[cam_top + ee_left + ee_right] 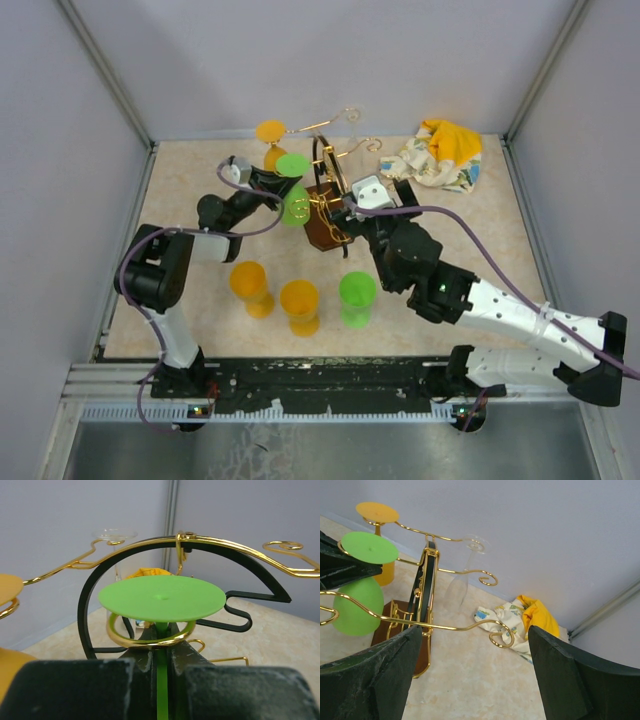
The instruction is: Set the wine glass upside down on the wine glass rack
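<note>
The wine glass rack [325, 205], gold wire arms on a dark brown base, stands mid-table. My left gripper [283, 187] is shut on the stem of a green wine glass [296, 205] held upside down at the rack's left arm. In the left wrist view the gripper [162, 650] grips the green stem [162, 680]. The flat green foot [161, 599] sits just above a gold hook ring [150, 639] that circles the stem. My right gripper [345, 210] is open high above the table, right of the rack. In its wrist view it [475, 675] is empty, with the green glass [357, 605] at left.
An orange glass [270, 135] and a clear glass [350, 118] hang upside down on the rack. Two orange glasses [248, 285] [299, 305] and a green one [357, 297] stand at the front. A yellow-and-white cloth [440, 155] lies back right. Walls enclose the table.
</note>
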Controlling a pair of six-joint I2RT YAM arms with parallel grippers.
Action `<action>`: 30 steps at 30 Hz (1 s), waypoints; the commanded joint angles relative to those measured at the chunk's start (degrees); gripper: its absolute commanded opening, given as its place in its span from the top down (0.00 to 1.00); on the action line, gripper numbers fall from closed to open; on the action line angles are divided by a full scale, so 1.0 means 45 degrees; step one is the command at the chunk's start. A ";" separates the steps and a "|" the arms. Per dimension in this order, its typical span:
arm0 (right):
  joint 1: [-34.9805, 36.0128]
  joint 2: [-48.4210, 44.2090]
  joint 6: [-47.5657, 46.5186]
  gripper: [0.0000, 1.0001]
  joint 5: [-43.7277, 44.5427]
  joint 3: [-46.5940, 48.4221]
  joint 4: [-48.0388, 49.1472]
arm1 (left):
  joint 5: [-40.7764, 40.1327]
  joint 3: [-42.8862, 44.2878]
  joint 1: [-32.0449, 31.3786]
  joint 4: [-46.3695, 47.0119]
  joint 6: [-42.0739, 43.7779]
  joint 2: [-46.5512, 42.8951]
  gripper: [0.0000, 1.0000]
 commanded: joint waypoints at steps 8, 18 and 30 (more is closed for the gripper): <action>-0.0246 0.0197 -0.0014 0.12 -0.0111 0.0197 0.0156 | -0.0553 -0.0115 0.0544 0.3343 -0.0026 0.0626 1.00; -0.0267 0.0412 0.0094 0.12 -0.0221 0.0285 0.0016 | -0.0464 -0.1164 0.0924 0.3328 0.0257 -0.0344 1.00; -0.0268 0.0291 0.0436 0.11 -0.0210 0.0217 -0.0289 | 0.1622 -0.1058 0.0993 0.3319 -0.0227 -0.0536 0.87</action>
